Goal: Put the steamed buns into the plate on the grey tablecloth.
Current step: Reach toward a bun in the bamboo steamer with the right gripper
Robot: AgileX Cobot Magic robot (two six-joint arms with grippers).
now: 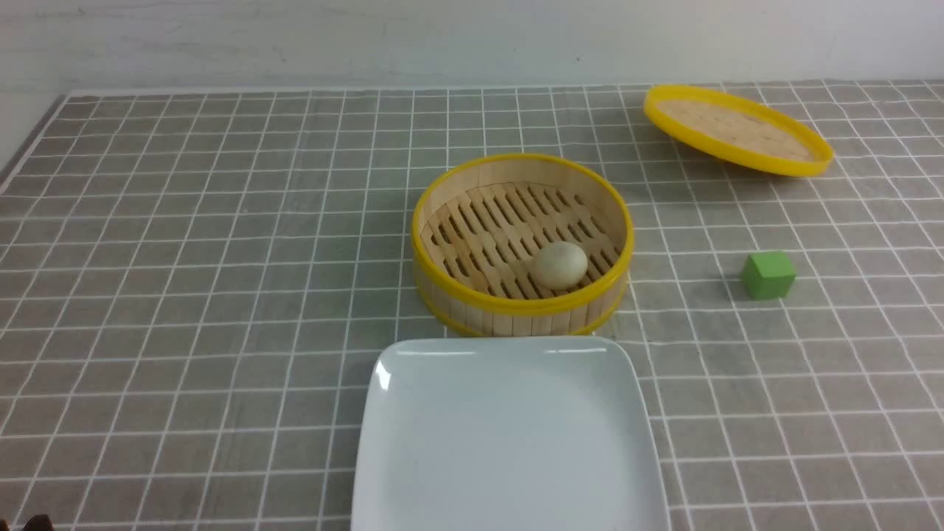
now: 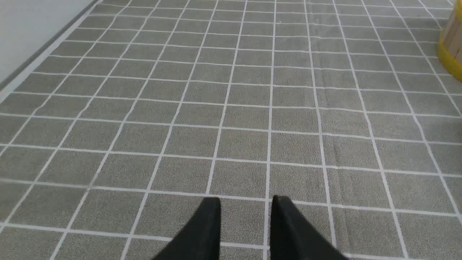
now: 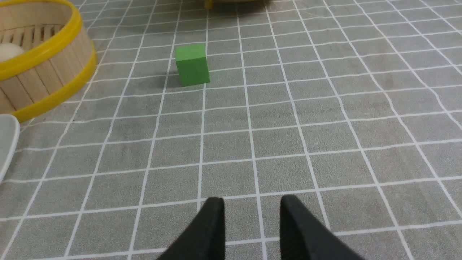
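My left fingers (image 2: 207, 231) are released: the two black tips stand apart, bare cloth shows between them, and they grasp nothing. They hang low over the grey tablecloth (image 2: 231, 108) that covers the tabletop. Straight ahead of them I see only the white-lined squares. Far ahead and toward the robot's right, a sliver of the bamboo steamer (image 2: 451, 43) with its yellow band shows at the edge of that view.

My right fingers (image 3: 213, 231) are released as well, tips apart over plain cloth and holding nothing. Ahead of them, well apart, a green cube (image 3: 192, 65) sits on the cloth. To the left of the cube stands the open steamer. The bun (image 1: 560, 265) lies on its slatted floor, in the nearer right part and close to the wall. It is well apart from both pairs of fingers.

The white plate (image 1: 509, 442) lies flat on the cloth just on my side of the steamer, to the left of the right fingers. Its far edge runs right under the steamer's wall, and I cannot tell whether the two touch. The bun is in the steamer, not on the plate. Farthest out, well beyond the cube, the round yellow-rimmed lid (image 1: 737, 129) sits tilted near the back of the tabletop.
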